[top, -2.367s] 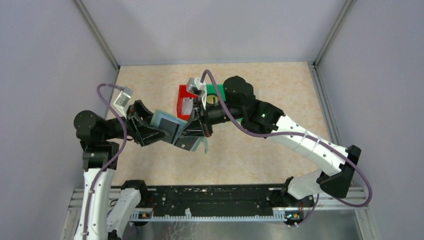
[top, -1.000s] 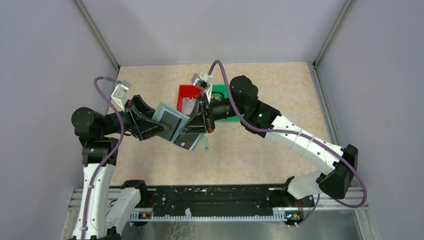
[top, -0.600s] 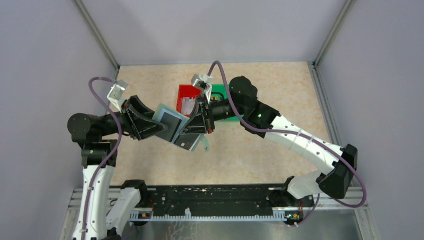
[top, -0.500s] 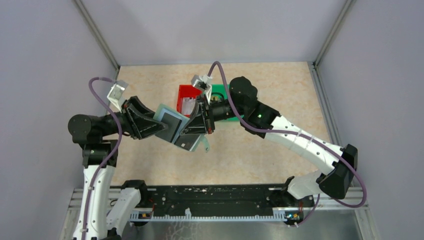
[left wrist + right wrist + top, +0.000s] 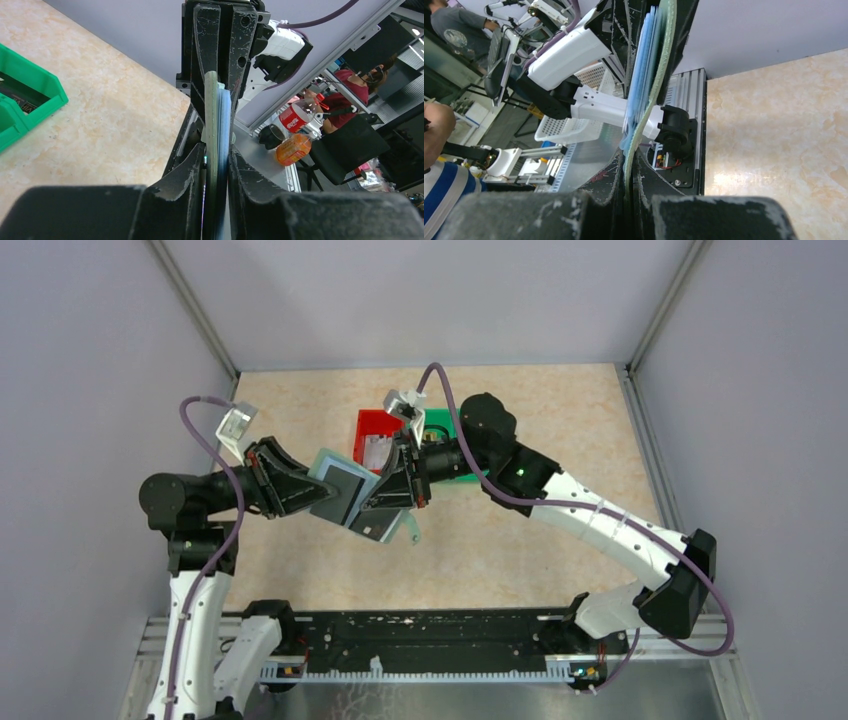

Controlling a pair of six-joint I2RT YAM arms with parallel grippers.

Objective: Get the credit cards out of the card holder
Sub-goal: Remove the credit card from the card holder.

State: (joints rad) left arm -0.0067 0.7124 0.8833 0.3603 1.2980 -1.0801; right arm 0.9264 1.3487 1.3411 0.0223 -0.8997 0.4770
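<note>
card holder (image 5: 325,468) is held off the table, pinched by the right claw (image 5: 630,165). left claw (image 5: 216,160) is pressed together on its layered edge. a dark credit card (image 5: 347,492) lies just beyond the tips. only the card should be gripped, then drawn straight back.

The top external view looks steeply down from above and behind the arm bases, far enough off to take in the whole counter (image 5: 560,420); the left wrist view peers close along the left pincer (image 5: 216,152); the right wrist view peers along the right pincer (image 5: 630,162), facing the opposite way; both share the card holder (image 5: 214,115), seen edge-on.
</note>
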